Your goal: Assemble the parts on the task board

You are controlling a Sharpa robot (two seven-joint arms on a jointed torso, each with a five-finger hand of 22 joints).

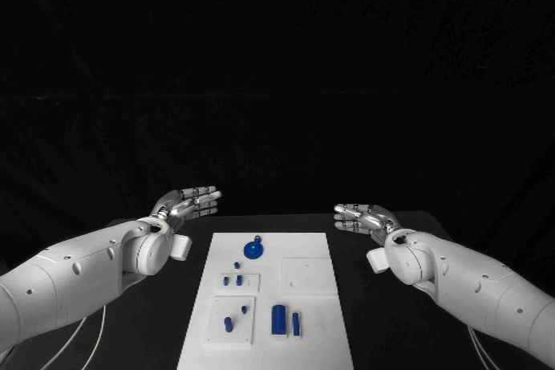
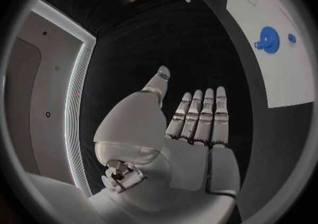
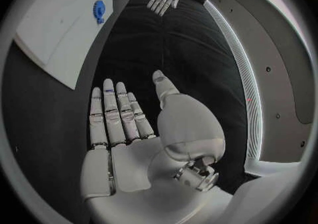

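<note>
**Black table, white board, both hands held open**

Black tabletop and a black backdrop surround the white task board, which runs from the lower middle of the head view up toward its centre. On the board, a blue gear-like part lies near the upper end. Below it, small blue pegs sit in a raised white tray at the board's left side. Lower still, a tall blue cylinder stands beside a slimmer blue piece, with more small blue bits to their left. Outward from the board, the left hand hovers at the middle left, palm sideways, fingers extended and holding nothing. The right hand mirrors it at the middle right, likewise spread and empty, well apart from the board.
</note>
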